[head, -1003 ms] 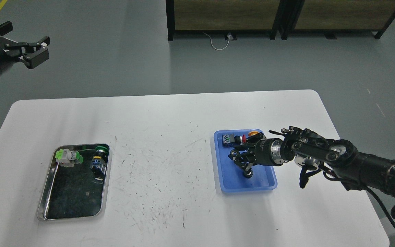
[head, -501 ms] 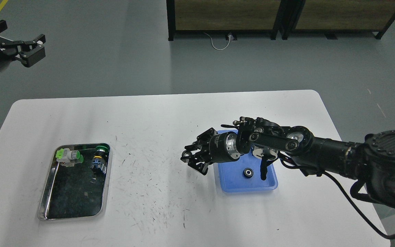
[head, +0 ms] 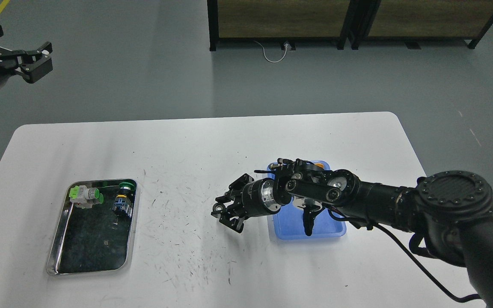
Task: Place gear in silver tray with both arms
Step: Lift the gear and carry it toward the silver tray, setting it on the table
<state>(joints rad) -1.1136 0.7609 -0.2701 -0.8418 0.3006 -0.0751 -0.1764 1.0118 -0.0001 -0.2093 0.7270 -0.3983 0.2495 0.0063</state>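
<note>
The silver tray (head: 88, 244) lies at the table's front left and holds a white and green part (head: 84, 194) and a black, blue and green part (head: 122, 199). My right gripper (head: 226, 216) hovers over bare table just left of the blue tray (head: 287, 224), with its fingers nearly closed and a small black gear between them. No other gear shows; my right arm and its cable cover most of the blue tray. My left gripper (head: 37, 60) is open and empty, raised off the table's far left, well away from the silver tray.
My right arm (head: 379, 205) stretches from the lower right across the blue tray. The white table (head: 195, 145) has scuff marks in its middle. Dark wooden cabinets (head: 280, 21) stand on the floor beyond the far edge.
My right gripper has moved left from inside the blue tray to over the table beside it. A small black gear seen in the blue tray half a second ago is now covered. My left gripper drifted slightly left.
</note>
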